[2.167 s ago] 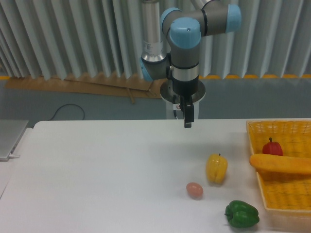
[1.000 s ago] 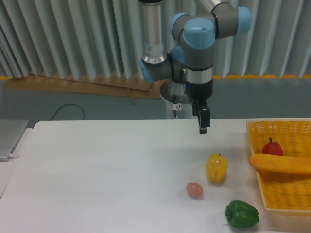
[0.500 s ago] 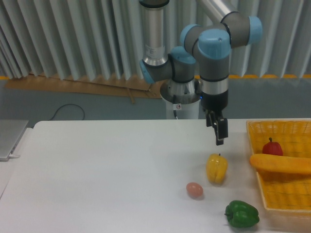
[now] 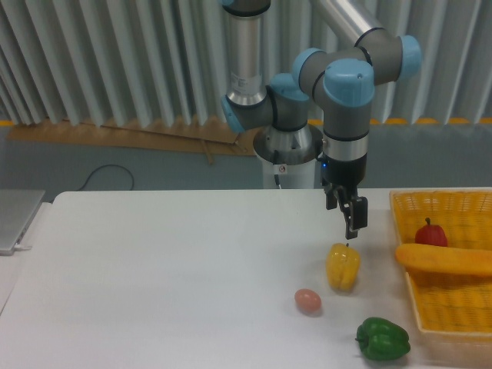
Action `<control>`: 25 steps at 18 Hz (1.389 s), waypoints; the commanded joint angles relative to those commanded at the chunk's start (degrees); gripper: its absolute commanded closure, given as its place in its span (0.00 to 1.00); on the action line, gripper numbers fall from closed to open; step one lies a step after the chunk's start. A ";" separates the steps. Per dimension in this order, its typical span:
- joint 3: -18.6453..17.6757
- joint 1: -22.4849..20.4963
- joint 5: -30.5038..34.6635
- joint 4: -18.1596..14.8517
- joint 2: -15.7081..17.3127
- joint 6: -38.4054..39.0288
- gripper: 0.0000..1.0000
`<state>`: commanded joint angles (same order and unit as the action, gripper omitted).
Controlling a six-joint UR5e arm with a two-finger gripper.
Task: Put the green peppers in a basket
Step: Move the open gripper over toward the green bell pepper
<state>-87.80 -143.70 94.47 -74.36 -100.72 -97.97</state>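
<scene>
The gripper (image 4: 352, 230) hangs just above the yellow pepper (image 4: 343, 267), holding nothing; its jaws are wide open. The green pepper (image 4: 382, 339) lies on the table (image 4: 154, 284), beside the basket (image 4: 450, 304).

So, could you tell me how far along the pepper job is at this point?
Nothing is done yet: the green pepper lies on the table, outside the basket. In hand: nothing; the gripper hangs just above the yellow pepper, not the green one. Left: reach the green pepper, grasp it and set it in the basket.
</scene>
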 joint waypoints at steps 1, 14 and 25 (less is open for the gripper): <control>0.09 0.00 0.02 0.00 -0.18 -1.68 0.00; 5.10 -0.53 -0.07 4.21 -4.30 -1.43 0.00; 5.01 -0.18 0.02 5.97 -10.72 -1.34 0.00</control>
<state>-82.79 -143.88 94.48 -68.38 -111.44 -99.32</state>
